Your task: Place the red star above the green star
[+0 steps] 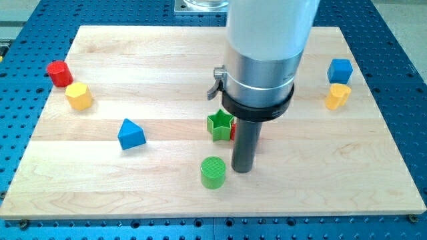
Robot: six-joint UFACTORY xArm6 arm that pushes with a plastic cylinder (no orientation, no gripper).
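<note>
The green star lies near the middle of the wooden board. The red star is almost wholly hidden behind my rod; only thin red slivers show at the rod's left and right sides, right next to the green star's right side. My tip rests on the board just below the red star and to the lower right of the green star. A green cylinder stands just left of my tip.
A blue triangular block lies left of centre. A red cylinder and a yellow hexagonal block sit at the upper left. A blue block and a yellow block sit at the upper right.
</note>
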